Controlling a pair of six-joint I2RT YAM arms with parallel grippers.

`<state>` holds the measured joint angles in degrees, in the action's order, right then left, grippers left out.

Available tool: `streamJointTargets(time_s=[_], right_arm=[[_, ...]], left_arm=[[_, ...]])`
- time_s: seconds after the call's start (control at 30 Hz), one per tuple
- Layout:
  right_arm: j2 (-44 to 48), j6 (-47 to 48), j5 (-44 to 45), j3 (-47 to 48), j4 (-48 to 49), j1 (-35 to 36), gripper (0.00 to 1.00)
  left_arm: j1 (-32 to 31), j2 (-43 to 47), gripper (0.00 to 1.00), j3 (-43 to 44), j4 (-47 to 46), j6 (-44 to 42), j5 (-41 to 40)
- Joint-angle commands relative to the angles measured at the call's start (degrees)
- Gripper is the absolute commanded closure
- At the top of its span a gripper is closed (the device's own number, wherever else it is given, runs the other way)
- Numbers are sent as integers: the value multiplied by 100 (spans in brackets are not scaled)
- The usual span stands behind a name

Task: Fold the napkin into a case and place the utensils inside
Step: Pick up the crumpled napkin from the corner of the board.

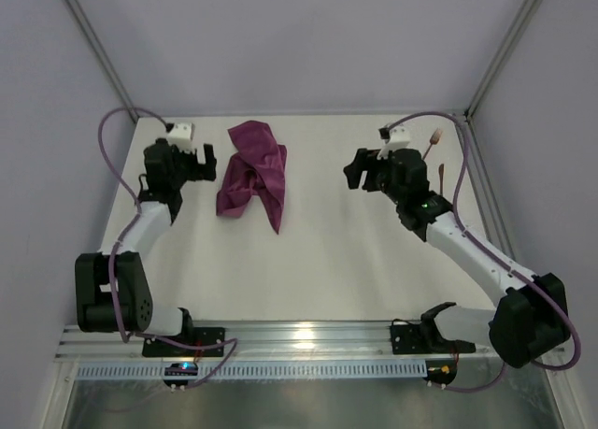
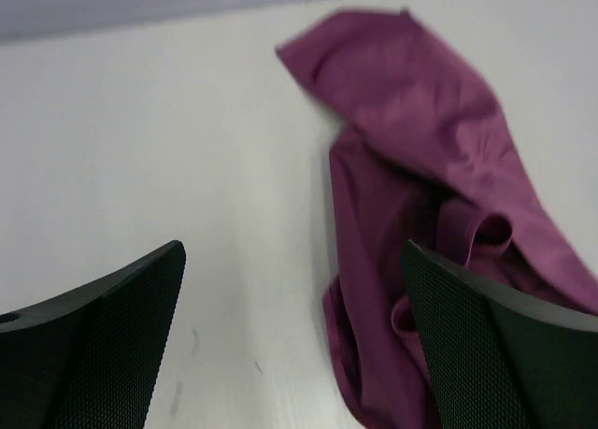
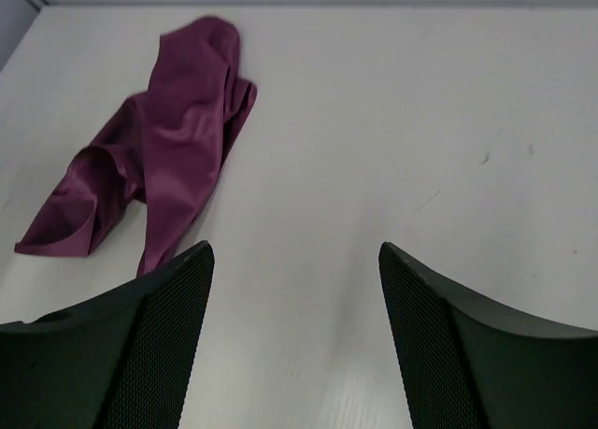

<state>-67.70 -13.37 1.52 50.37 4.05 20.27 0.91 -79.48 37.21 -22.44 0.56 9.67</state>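
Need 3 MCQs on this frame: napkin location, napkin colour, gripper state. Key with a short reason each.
1. The napkin lies: A) next to the left gripper; B) near edge, centre; C) far right corner.
2. Its colour: A) green; B) plum-purple; C) white.
3. Both grippers are: A) shut on the napkin; B) shut, empty; C) open, empty.
1A: top view shows it close to that gripper. 2B: purple in every view. 3C: wrist views show the left gripper and the right gripper spread, nothing between.

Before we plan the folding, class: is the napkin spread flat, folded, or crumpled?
Crumpled. The napkin lies bunched in loose, uneven creases on the table, neither flat nor squared.
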Motion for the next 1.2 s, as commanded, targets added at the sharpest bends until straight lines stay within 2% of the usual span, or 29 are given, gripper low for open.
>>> streamJointTargets(time_s=[0.0,0.1,0.17,0.33,0.43,0.57,0.67,0.77,0.8,0.87,0.9,0.93,1.07,1.17], right_arm=[[-627,-693,-11,209,-1144,659,25],[-1147,-904,-37,552,-1074,1135,25],[-1797,-992,-502,982,-1143,1496,25],[-2983,-1124,-846,1633,-1030,2076,33],[-3336,-1343,-925,1861,-749,2209,33],[-4144,-1607,-1171,2284,-687,2253,37],[-4391,-1748,-1171,2425,-555,2314,41],[-4672,-1819,-1189,2618,-476,2385,54],[-4812,-1836,-1206,2705,-511,2385,65],[-4893,-1819,-1207,2969,-633,2394,80],[-4893,-1801,-1207,3187,-686,2394,93],[-4858,-1740,-1241,3311,-739,2394,96],[-4595,-1599,-1653,4303,-1090,2464,97],[-4471,-1669,-2330,5559,-1362,2525,97]], left_arm=[[41,-154,1,2147,3466,-819,456],[32,-375,4,2554,4193,-1092,571],[41,-384,7,2607,4791,-1163,615],[32,-200,14,2405,5617,-1172,694],[41,29,13,2335,5908,-1277,642],[32,371,12,2273,6242,-1383,475],[41,591,12,2255,6365,-1409,474],[41,732,11,2255,6532,-1409,466],[32,767,11,2264,6585,-1418,448],[32,864,11,2273,6647,-1418,387],[32,899,11,2282,6708,-1418,360],[32,978,11,2308,6761,-1418,351],[41,1197,10,2589,7042,-1401,202],[94,1356,9,3062,7130,-1313,105]])
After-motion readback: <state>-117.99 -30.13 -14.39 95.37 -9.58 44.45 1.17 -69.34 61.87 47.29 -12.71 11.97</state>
